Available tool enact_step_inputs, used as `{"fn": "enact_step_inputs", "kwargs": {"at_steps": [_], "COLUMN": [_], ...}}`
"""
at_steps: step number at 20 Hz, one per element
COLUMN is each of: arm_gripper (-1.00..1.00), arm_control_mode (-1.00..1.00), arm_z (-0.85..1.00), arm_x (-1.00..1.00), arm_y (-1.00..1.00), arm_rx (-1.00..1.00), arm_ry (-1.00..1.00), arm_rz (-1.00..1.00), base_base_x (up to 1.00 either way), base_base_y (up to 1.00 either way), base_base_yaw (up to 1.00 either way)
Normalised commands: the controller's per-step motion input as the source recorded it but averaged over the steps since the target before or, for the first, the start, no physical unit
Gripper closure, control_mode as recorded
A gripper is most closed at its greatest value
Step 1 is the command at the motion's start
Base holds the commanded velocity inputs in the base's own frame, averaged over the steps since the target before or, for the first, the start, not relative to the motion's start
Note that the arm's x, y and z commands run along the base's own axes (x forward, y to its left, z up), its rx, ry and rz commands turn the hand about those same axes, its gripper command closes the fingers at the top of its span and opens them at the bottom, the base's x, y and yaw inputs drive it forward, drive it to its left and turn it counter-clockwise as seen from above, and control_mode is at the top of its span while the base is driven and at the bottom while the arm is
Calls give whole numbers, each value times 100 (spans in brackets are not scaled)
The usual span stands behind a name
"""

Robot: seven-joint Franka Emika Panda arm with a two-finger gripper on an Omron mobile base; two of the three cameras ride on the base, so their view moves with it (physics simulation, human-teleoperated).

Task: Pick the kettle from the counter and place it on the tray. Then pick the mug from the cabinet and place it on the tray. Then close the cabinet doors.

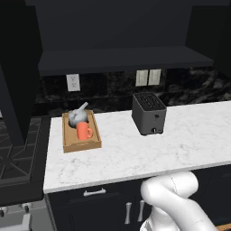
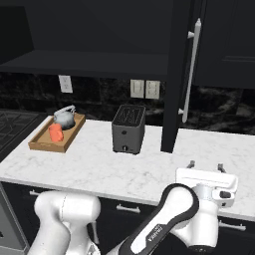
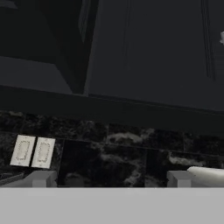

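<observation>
Fingers point(image 2: 205, 167) spread wide, empty, well right of tray point(image 2: 44, 144).

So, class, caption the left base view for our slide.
Kettle and mug sit together in the tray beside the toaster.

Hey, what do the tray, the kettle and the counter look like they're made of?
Tray: looks like light-brown wood with a matte finish, going by its even tan colour. Kettle: probably metal, grey with a soft sheen and pale highlights. Counter: looks like white marble or a marble-look slab, given the faint grey veining; which of the two can't be told.
</observation>
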Motion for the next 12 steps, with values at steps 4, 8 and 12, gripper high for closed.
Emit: {"fn": "enact_step_inputs", "kwargs": {"at_steps": [4,8,12], "arm_gripper": [-100,-100,-100], "arm_control_mode": [-100,-100,-100], "arm_z": [5,13,5], "arm_x": [2,0,1], "arm_y": [-30,-19,-12], "arm_rx": [-10,-18,-19], "arm_ry": [-17,-12,-8], "arm_rz": [0,0,0], "base_base_x": [0,0,0], "base_base_y": [0,0,0], "base_base_yaw": [0,0,0]}}
